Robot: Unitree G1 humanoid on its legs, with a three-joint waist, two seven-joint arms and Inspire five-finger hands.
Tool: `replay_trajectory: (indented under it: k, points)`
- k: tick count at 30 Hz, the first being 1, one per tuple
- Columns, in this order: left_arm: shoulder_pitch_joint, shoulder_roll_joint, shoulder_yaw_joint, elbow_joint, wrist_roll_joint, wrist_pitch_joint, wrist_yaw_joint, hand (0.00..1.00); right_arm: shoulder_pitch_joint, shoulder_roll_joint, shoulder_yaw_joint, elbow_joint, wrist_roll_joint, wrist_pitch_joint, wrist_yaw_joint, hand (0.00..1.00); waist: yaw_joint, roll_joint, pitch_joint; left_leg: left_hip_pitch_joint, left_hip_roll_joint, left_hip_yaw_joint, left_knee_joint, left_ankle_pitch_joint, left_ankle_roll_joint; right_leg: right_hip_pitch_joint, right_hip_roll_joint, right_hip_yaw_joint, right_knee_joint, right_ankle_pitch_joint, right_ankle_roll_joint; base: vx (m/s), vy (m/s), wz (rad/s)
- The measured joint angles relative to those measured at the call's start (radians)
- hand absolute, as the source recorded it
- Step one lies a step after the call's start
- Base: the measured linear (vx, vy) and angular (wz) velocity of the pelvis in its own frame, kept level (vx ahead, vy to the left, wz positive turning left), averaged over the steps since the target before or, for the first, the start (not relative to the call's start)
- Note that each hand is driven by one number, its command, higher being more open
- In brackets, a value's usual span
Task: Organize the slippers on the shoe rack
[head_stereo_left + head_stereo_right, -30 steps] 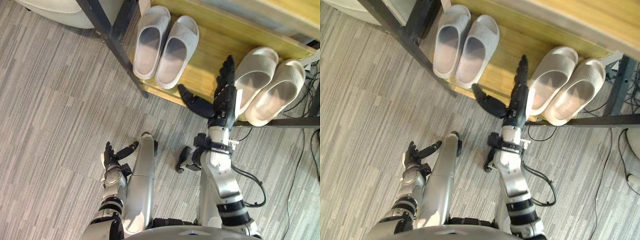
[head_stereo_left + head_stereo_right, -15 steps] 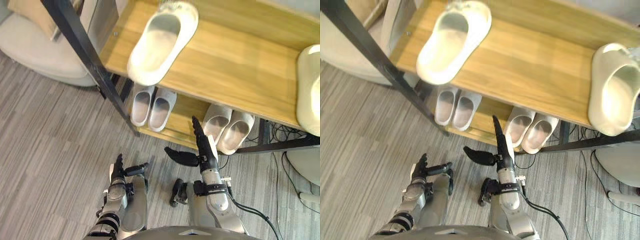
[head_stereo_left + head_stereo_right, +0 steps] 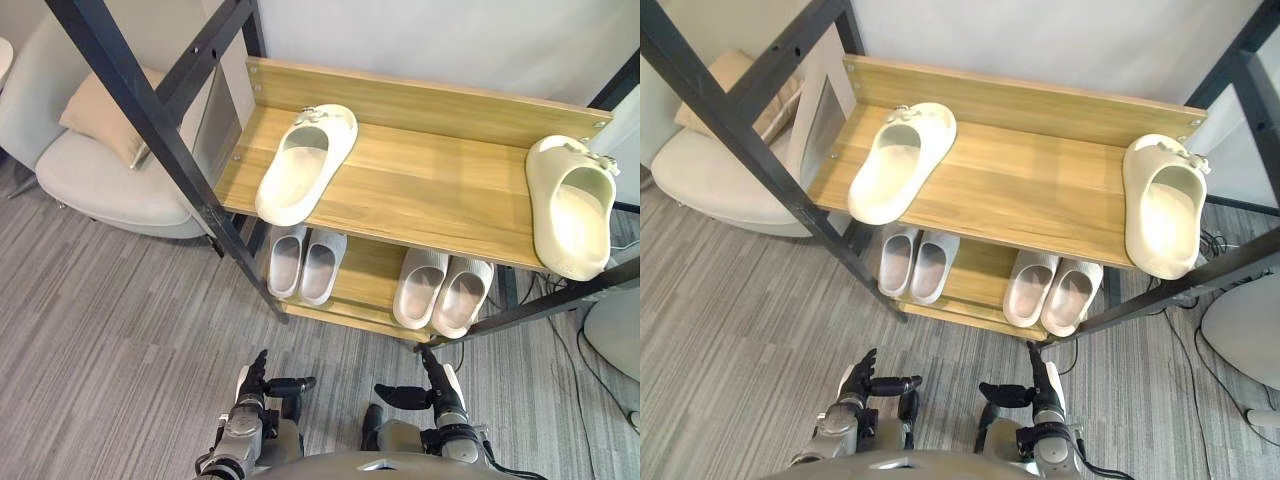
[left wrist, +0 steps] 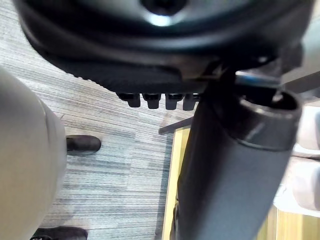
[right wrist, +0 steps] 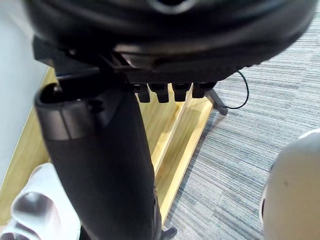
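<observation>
Two cream slippers lie far apart on the wooden top shelf [image 3: 430,190] of the shoe rack: one at its left end [image 3: 305,168], angled, and one at its right end [image 3: 570,205]. On the lower shelf [image 3: 365,270] stand a grey pair [image 3: 305,265] and a beige pair [image 3: 443,292], each side by side. My left hand [image 3: 252,388] and right hand [image 3: 437,392] hang low in front of the rack above the floor, both open with straight fingers and thumbs out, holding nothing. The right wrist view looks past the thumb [image 5: 100,165] to a beige slipper [image 5: 35,210].
Black metal posts [image 3: 150,130] frame the rack and slant out toward me. A pale cushioned chair [image 3: 95,180] with a pillow stands to the left. A white rounded object [image 3: 615,330] and cables lie on the grey floor at the right.
The camera has swung up and back, so the whole rack with its top shelf is now in view. My right hand has drawn back from the beige pair; it sits lower, my left hand higher.
</observation>
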State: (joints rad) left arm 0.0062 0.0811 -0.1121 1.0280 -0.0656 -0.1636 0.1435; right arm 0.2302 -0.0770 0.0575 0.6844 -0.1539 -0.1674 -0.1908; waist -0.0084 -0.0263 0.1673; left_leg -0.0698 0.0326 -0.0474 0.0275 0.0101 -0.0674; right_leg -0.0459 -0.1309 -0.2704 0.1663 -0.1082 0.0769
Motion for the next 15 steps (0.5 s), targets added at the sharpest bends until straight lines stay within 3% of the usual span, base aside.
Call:
replay_trajectory:
  k: [8, 15]
  points:
    - [0.040, 0.029, -0.120, -0.056, 0.036, -0.001, -0.002, 1.00, -0.023, 0.005, -0.039, 0.095, 0.086, 0.002, 0.017, 1.00, -0.001, 0.013, -0.039, 0.063, -0.017, -0.015, -0.047, 0.022, 0.023, 0.069, -0.006, -0.008, -0.052, 0.025, 0.012, -0.03, 0.028, 0.04]
    - [0.204, 0.100, -0.298, -0.474, 0.036, -0.002, -0.057, 1.00, -0.021, -0.002, -0.038, 0.098, 0.108, 0.005, 0.029, 1.00, 0.000, 0.019, -0.044, 0.088, -0.033, -0.039, -0.075, 0.036, 0.036, 0.099, -0.014, -0.032, -0.068, 0.026, 0.015, 0.00, 0.009, 0.10]
